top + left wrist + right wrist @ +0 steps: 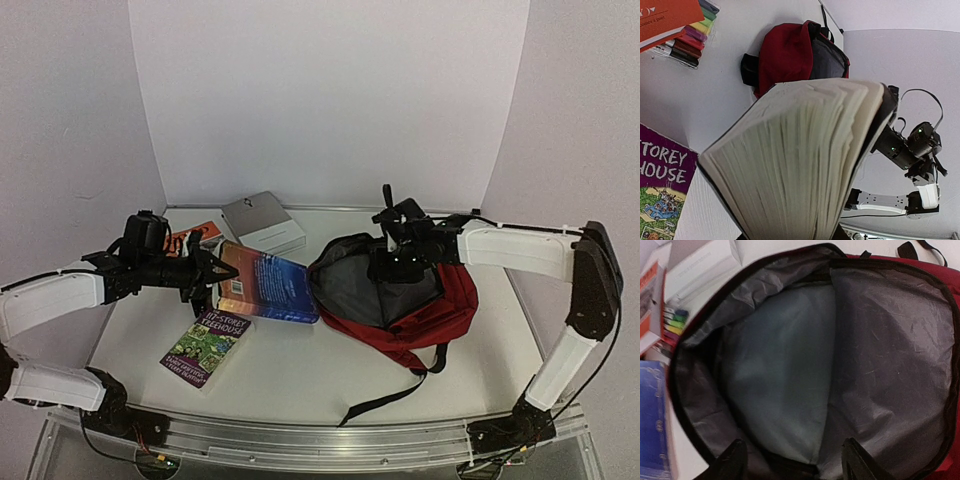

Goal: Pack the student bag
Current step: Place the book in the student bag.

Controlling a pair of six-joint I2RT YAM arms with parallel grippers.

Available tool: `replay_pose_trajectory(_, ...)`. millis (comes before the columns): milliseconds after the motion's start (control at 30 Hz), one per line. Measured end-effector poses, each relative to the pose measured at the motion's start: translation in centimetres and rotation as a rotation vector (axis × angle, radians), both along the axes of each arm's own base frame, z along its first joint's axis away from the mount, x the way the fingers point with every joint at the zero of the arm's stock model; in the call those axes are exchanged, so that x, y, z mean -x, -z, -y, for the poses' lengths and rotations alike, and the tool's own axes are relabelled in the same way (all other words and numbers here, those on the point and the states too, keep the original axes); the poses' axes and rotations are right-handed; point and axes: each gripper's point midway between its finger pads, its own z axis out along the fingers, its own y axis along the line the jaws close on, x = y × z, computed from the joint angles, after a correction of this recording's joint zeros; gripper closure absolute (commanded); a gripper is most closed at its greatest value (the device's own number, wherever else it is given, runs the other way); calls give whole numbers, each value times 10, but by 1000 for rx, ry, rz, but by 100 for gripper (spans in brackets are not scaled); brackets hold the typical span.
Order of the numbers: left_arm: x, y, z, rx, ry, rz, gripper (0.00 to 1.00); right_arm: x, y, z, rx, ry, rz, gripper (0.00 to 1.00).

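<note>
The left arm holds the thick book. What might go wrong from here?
The thick book is pinched at one edge by the left fingers, so it may slip or fan open. The right fingers stand open over the student bag; its mouth might sag and block the book.

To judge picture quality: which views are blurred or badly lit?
Top external: evenly lit, sharp, soft shadow under the red backpack. Left wrist: page edges of the book fill the middle of the frame, slightly soft. Right wrist: left side and fingertips blurred, grey lining dim.
</note>
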Motion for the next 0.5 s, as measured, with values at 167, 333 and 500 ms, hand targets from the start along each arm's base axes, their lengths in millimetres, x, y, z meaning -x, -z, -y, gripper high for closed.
replay_pose_trajectory(167, -1, -1, -2, 0, -7, 4, 100, -12, 41, 8, 155, 15, -45, 46)
replay_pose_trajectory(333, 2, -3, -3, -2, -4, 6, 100, -18, 70, 16, 260, 29, -72, 43)
replay_pose_trajectory(500, 9, -6, -6, -5, -2, 3, 100, -26, 94, 22, 347, 50, -84, 41)
